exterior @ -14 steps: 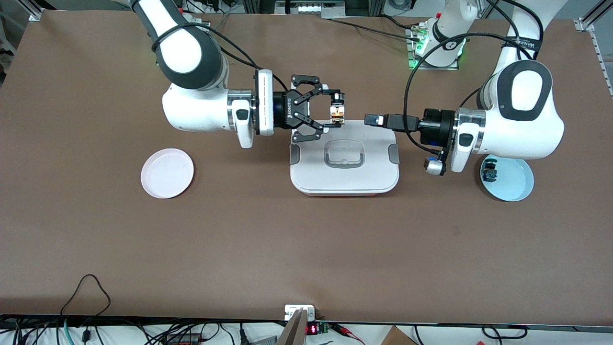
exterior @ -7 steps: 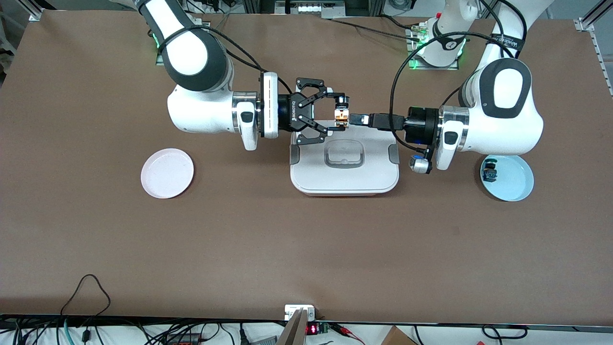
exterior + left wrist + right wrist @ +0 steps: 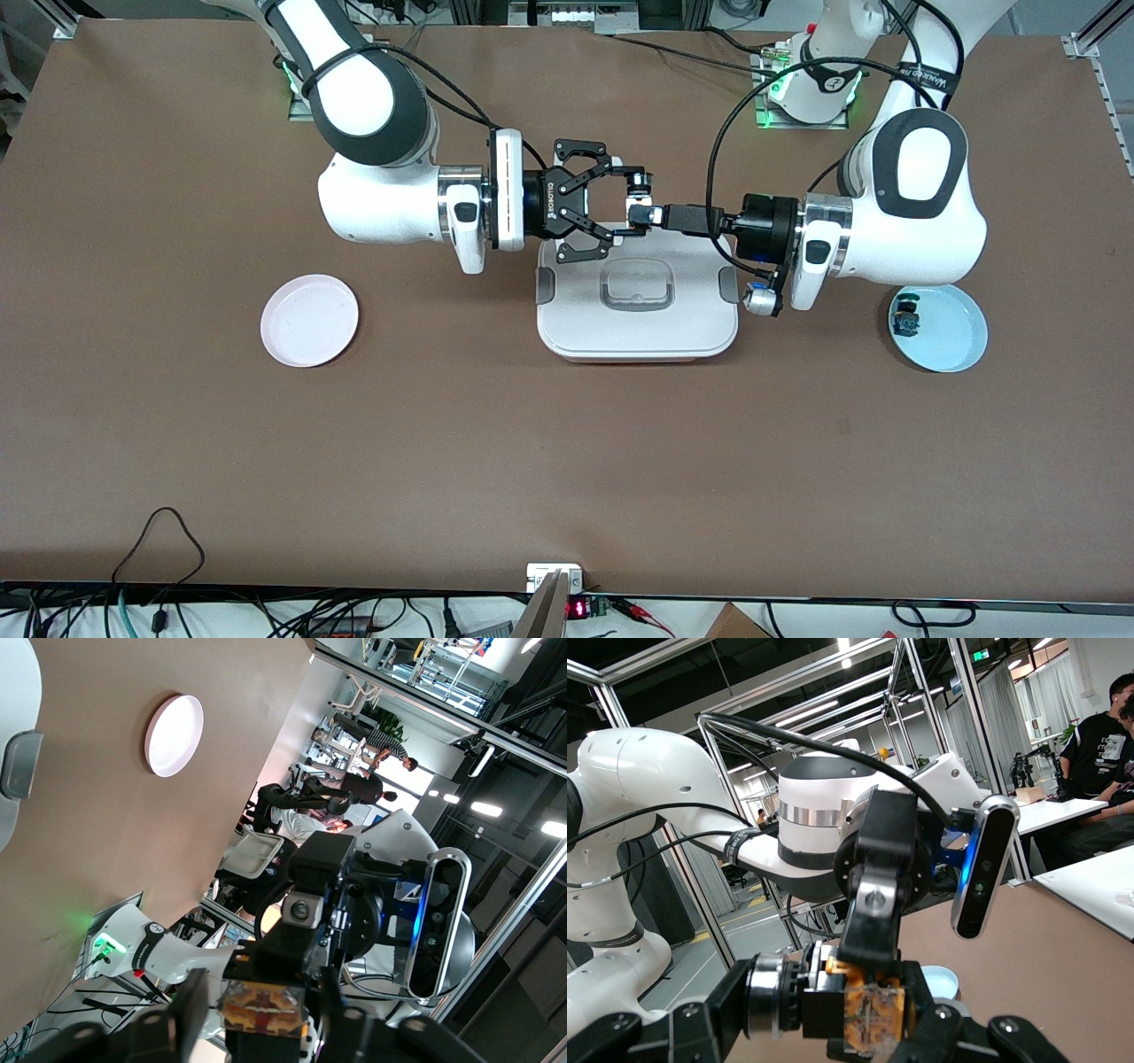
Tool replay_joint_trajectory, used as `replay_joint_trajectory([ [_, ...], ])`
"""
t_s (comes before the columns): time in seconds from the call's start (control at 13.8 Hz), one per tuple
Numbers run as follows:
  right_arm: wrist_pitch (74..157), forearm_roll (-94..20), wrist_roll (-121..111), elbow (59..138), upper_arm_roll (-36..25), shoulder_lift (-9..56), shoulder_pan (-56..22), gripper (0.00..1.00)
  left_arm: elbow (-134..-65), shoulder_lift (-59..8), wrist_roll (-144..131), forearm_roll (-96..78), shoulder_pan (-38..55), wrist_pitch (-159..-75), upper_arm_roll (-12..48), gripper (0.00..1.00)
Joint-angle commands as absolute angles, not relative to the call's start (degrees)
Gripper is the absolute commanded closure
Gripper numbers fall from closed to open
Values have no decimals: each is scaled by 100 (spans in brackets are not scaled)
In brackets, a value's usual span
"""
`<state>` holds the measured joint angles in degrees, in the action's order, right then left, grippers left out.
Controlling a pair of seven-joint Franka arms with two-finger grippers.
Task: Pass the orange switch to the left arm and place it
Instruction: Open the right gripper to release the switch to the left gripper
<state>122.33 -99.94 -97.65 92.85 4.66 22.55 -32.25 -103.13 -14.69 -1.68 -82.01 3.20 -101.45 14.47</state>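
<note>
The orange switch [image 3: 635,213] is up in the air over the edge of the white box [image 3: 576,319] that lies farthest from the front camera. My right gripper [image 3: 631,206] is shut on it, with a finger at each end. My left gripper [image 3: 651,215] has come in from the left arm's end, and its fingers stand open on either side of the switch with small gaps. In the left wrist view the switch [image 3: 264,1008] sits between the left gripper's [image 3: 261,1010] fingers [image 3: 190,1001]. In the right wrist view the switch [image 3: 873,1010] is clamped in the right gripper [image 3: 833,1010].
A pale pink plate [image 3: 310,320] lies toward the right arm's end of the table. A light blue plate [image 3: 952,332] toward the left arm's end holds a small dark switch [image 3: 904,317]. Cables run along the table edge by the bases.
The left arm has moved toward the right gripper, and its fingers now reach round the switch. The right gripper has shifted slightly toward the left arm, still holding the switch.
</note>
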Motion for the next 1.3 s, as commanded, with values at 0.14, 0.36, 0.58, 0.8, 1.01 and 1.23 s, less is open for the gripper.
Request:
replay_joint_trajectory([
  [0.14, 12261, -10143, -9853, 9132, 396, 2329, -3322, 100, -10441, -1406, 18, -8367, 308, -10116, 1459, 73],
  [0.36, 12261, -10143, -9853, 9132, 396, 2329, -3322, 100, -10433, -1415, 18, -8367, 246, -9959, 1459, 74],
  [0.58, 12261, -10143, -9853, 9132, 404, 2329, -3322, 100, -10415, -1406, 18, -8367, 246, -9914, 1459, 74],
  [0.8, 12261, -10134, -9853, 9141, 396, 2338, -3331, 100, -10389, -1371, 9, -8358, 229, -9897, 1459, 74],
  [1.01, 12261, -10142, -9853, 9141, 396, 2338, -3322, 100, -10362, -1354, 9, -8358, 202, -9791, 1450, 74],
  [1.23, 12252, -10143, -9861, 9141, 396, 2338, -3322, 100, -10345, -1354, 9, -8358, 185, -9782, 1450, 74],
])
